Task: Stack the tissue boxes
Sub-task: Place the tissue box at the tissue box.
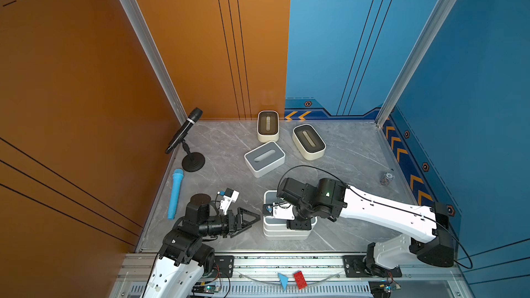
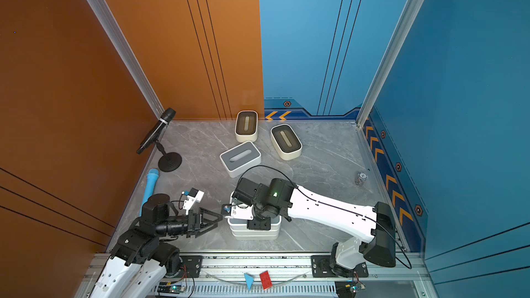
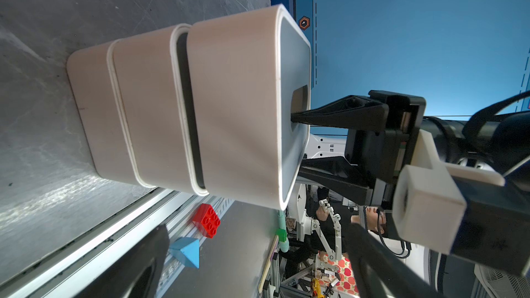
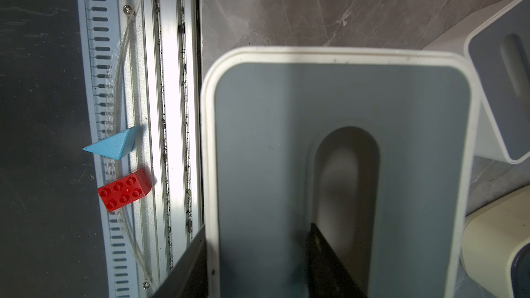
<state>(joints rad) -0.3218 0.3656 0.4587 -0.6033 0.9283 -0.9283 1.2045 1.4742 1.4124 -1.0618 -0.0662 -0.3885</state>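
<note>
Near the front edge of the counter (image 1: 229, 144), about midway along it, three white tissue boxes stand as one stack (image 1: 286, 232). The right tool (image 3: 298, 143) is clenched on the top tissue box (image 3: 238, 110). One black finger (image 3: 329, 116) reaches into the slot of its grey lid, and the other lies outside the box's side wall, so the lid and wall are pinched between them. In the left wrist view a dark band shows between this box and the one under it.

The left tool (image 1: 256, 219) is released, its fingers spread wide. It hangs just beside the stack on the side toward the counter's left edge, apart from it.

A loose grey-lidded tissue box (image 1: 264, 158) lies toward the middle of the counter. Two cream tissue boxes with dark brown lids are behind it: one (image 1: 268, 126) at the back edge, the other (image 1: 309, 141) beside it and turned at an angle.

A black microphone on a stand (image 1: 183, 131) is at the back left corner. A blue microphone (image 1: 176, 193) lies along the left edge, and a small can (image 1: 387, 179) stands near the right edge.
</note>
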